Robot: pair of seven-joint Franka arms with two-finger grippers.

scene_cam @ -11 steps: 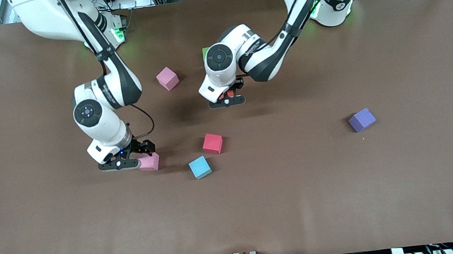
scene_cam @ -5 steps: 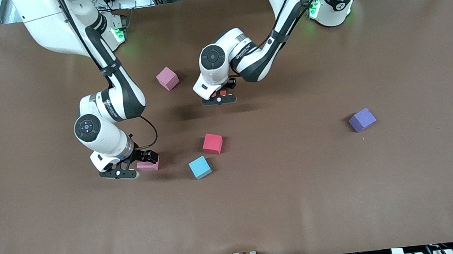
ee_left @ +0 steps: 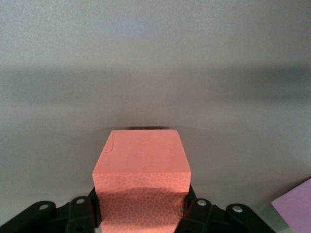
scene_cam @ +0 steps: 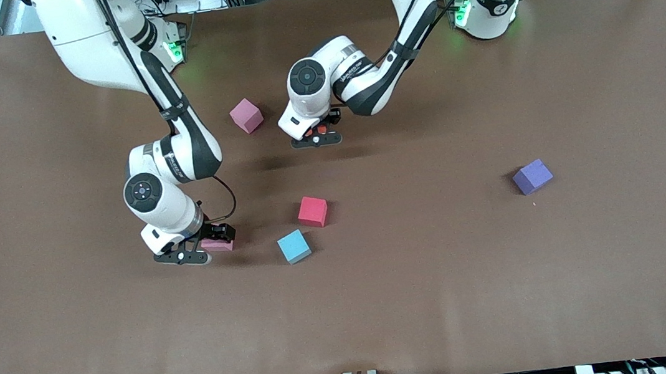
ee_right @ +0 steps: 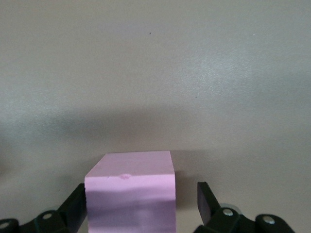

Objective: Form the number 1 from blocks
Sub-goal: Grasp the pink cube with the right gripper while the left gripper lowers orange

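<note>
We have carried the orange block (ee_left: pixel 141 170), clamped in our left gripper (scene_cam: pixel 316 140), toward the desk's back edge beside a pink block (scene_cam: pixel 246 115), while our right gripper (ee_right: pixel 141 206) straddles another pink block (ee_right: pixel 130 187), a gap showing at one finger.

Scattered foam blocks (scene_cam: pixel 312 211) on table (scene_cam: pixel 443 275)

Orange block (ee_left: pixel 141 174): matte foam, pebbled cell texture on the shaded face, one fine crease near a top edge. Pink block (ee_right: pixel 130 191): matte foam, smoother, small dimple on top. Red block (scene_cam: pixel 312 211), blue block (scene_cam: pixel 294 246), purple block (scene_cam: pixel 532 176): same flat matte look. Table (scene_cam: pixel 508 292): brown matte sheet, faint sheen bands. Arm shells (scene_cam: pixel 309 89): glossy white plastic, black joints. Fingers (ee_right: pixel 208 201): matte black.
</note>
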